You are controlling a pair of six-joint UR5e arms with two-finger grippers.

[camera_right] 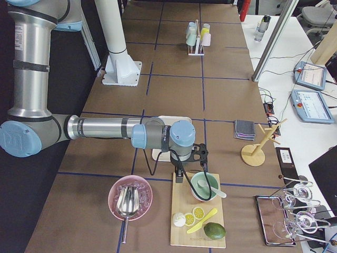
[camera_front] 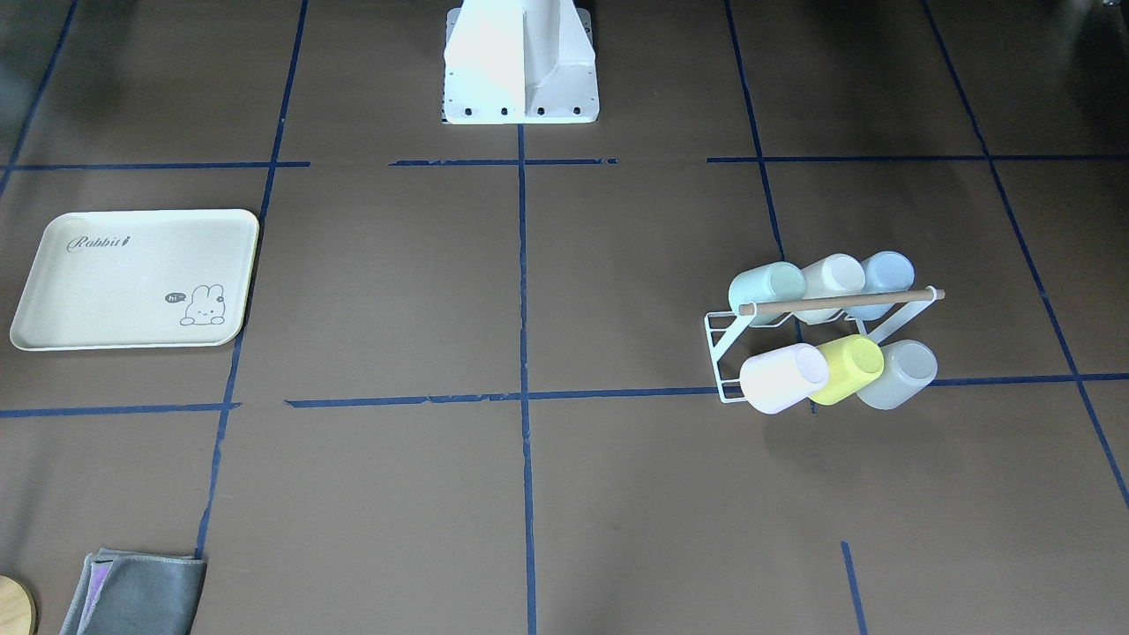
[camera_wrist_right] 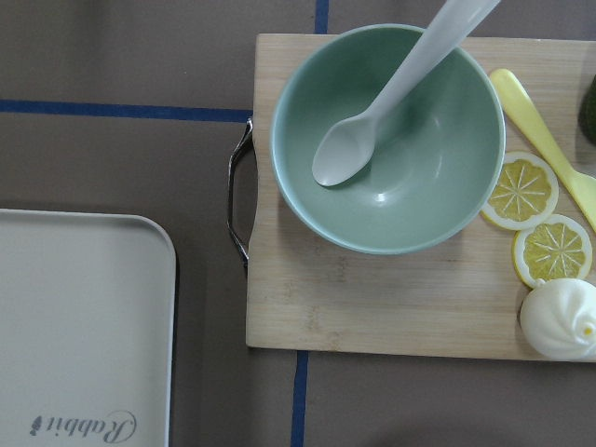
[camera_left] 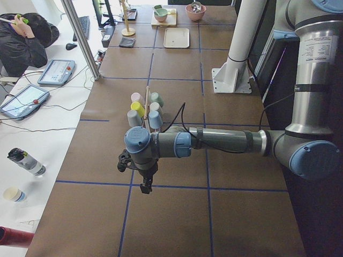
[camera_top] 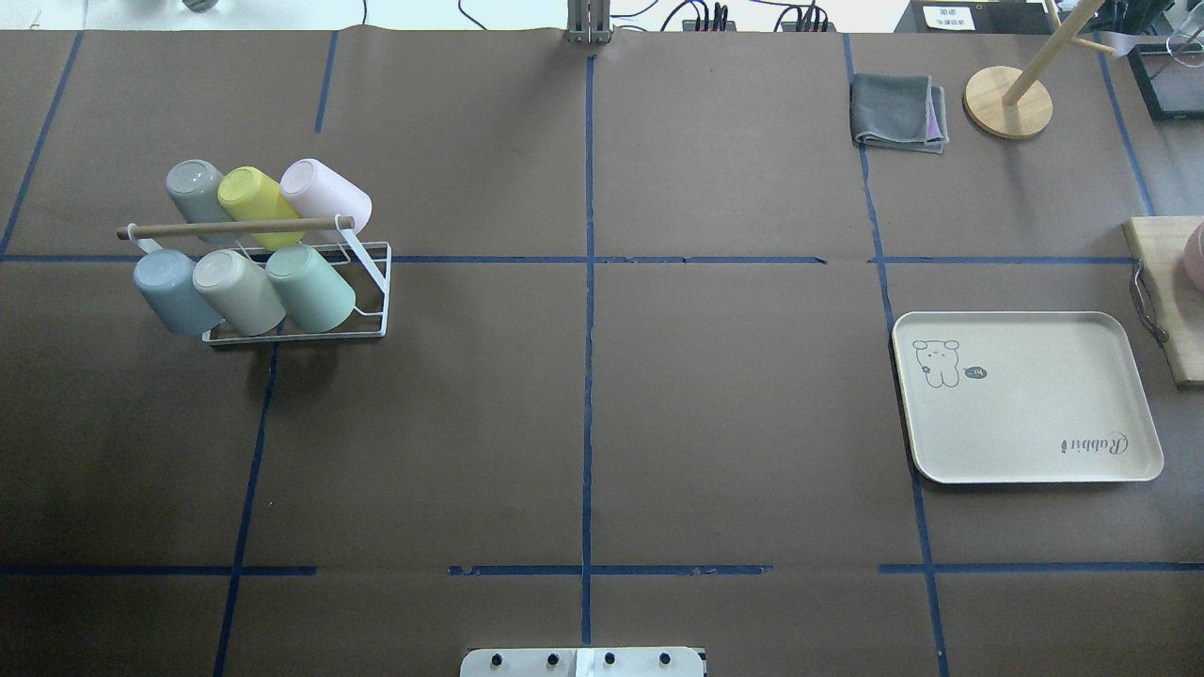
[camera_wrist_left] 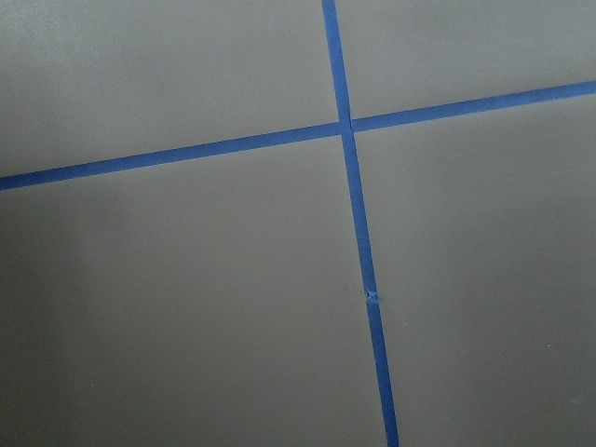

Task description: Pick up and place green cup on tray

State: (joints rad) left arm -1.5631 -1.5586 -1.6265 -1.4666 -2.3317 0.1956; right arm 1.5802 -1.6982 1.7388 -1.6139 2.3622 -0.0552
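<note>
The green cup (camera_top: 310, 287) lies tilted on a white wire rack (camera_top: 372, 329), the rightmost of the near row in the overhead view, and it shows in the front-facing view (camera_front: 766, 287) as well. The cream tray (camera_top: 1025, 400) lies flat at the table's right side, and its corner shows in the right wrist view (camera_wrist_right: 84, 326). My left gripper (camera_left: 145, 186) hangs over bare table, apart from the rack. My right gripper (camera_right: 179, 176) hangs beside the tray, over a wooden board. Both show only in the side views, so I cannot tell if they are open or shut.
The rack also holds a yellow-green cup (camera_top: 252, 199), a pale blue cup (camera_top: 169, 287) and several others. A wooden board (camera_wrist_right: 391, 307) carries a green bowl (camera_wrist_right: 410, 177) with a spoon and lemon slices. A grey cloth (camera_top: 898, 111) and a wooden stand (camera_top: 1008, 102) are at the far right.
</note>
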